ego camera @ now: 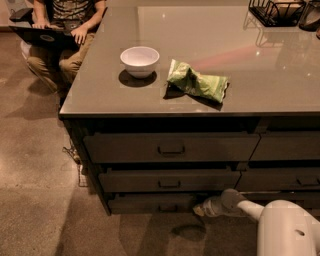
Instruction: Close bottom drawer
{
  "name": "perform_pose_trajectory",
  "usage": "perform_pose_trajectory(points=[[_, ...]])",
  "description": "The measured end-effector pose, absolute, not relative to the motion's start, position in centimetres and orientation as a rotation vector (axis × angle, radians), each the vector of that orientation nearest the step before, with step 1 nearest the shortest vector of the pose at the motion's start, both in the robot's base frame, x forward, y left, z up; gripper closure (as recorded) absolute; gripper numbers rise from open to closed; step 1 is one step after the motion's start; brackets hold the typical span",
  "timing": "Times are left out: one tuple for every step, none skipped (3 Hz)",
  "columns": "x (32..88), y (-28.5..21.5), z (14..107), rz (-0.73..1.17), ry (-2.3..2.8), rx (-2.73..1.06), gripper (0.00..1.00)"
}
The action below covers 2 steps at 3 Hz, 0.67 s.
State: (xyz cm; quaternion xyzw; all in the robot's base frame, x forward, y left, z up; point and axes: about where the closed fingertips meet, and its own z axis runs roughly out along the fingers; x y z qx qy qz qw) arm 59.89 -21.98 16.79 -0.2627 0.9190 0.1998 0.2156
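Sitting lowest in the left-hand stack, the bottom drawer (145, 202) is in deep shadow under the two drawers above it. Its small bar handle (167, 207) is barely visible, and it is hard to tell whether the front is fully home. The gripper (201, 210) is low down at the right end of that drawer front, just above the floor. It is too dim and small to tell whether it is clenched or released. The arm (235, 202) runs back to the robot's white body (287, 230), which the lower right corner cuts off.

The left stack counts three drawers. The right-hand stack (287, 150) is cropped by the frame edge. On the grey counter (250, 75) are one white bowl (139, 60) and one crumpled green bag (196, 82), near each other but apart. No print on the bag can be read. One black wire basket (275, 11) is cut off at the top right. One seated person (60, 30), head out of frame, holds one laptop (42, 36) at the top left.
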Motion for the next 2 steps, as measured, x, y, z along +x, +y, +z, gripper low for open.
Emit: perform_pose_trajectory(points=[[56.8, -22.0, 17.5, 0.574, 2.59, -0.744, 1.0], [50.0, -23.2, 19.8, 0.611, 2.656, -0.72, 1.0]])
